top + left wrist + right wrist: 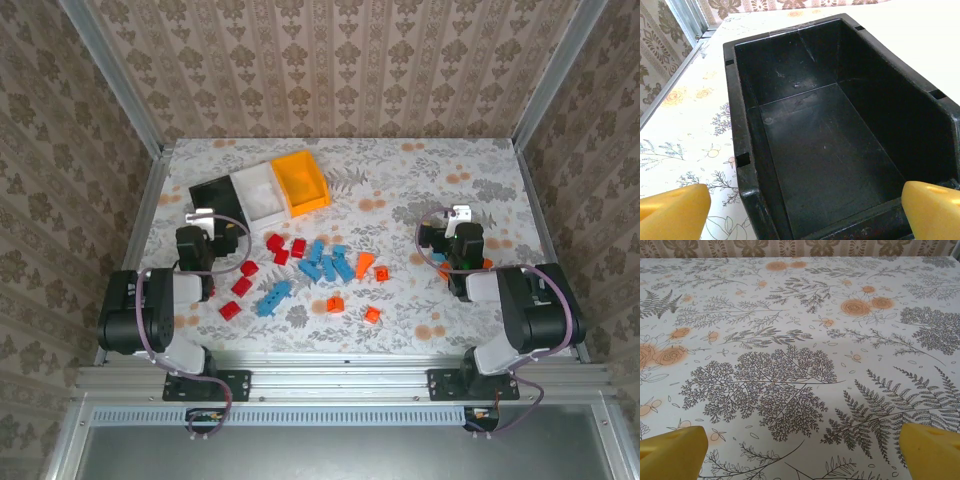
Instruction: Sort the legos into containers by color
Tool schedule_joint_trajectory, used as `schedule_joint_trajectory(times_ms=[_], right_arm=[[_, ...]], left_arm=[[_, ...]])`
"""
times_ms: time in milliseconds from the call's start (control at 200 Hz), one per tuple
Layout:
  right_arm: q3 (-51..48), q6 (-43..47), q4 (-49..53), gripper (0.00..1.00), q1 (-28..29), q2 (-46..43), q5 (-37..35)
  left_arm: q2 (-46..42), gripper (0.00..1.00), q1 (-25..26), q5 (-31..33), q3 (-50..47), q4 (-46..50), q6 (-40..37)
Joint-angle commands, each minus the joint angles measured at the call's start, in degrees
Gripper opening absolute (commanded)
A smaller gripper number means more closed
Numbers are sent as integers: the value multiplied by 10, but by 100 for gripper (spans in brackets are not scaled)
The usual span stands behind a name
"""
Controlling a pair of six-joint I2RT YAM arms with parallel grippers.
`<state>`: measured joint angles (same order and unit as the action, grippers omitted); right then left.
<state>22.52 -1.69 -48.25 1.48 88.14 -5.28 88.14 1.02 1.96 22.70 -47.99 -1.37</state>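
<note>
Three bins stand in a row at the back left: black [212, 190], white [258, 190] and orange-yellow [301, 181]. Red legos [275, 243], blue legos [317, 257] and orange legos [364, 265] lie scattered on the table's middle. My left gripper [203, 215] hangs open at the black bin's near end. In the left wrist view the black bin [742, 130] looks empty, with the left gripper [805, 212] over its near wall. My right gripper [460, 213] is open over bare cloth at the right, and the right gripper [802, 455] has nothing between its yellow fingers [935, 450].
The floral tablecloth [430, 170] covers the table, with metal frame rails [150, 200] along the sides. A few small orange and blue pieces [442, 266] lie partly hidden beside the right arm. Patterned walls enclose the back and sides.
</note>
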Motion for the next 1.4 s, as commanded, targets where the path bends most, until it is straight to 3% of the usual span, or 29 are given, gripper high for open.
schedule_joint_trajectory(times_ms=[0,1035,1170,1265,1325,1395], right_arm=[[10,-1,-6,100,-3,-3,14],[10,-2,-7,100,-5,-8,13],[79,26,190,100,60,-130,-111],[195,-29,381,100,108,-207,-227],[285,-138,528,100,109,-228,-265],[354,-270,679,100,82,-238,-270]], left_arm=[[-3,100,-2,-11,9,4,-12],[-15,100,1,-1,15,19,-17],[-137,100,42,55,116,253,-28],[-223,100,68,72,193,360,7],[-258,100,81,126,250,416,87],[-283,100,73,177,310,519,244]])
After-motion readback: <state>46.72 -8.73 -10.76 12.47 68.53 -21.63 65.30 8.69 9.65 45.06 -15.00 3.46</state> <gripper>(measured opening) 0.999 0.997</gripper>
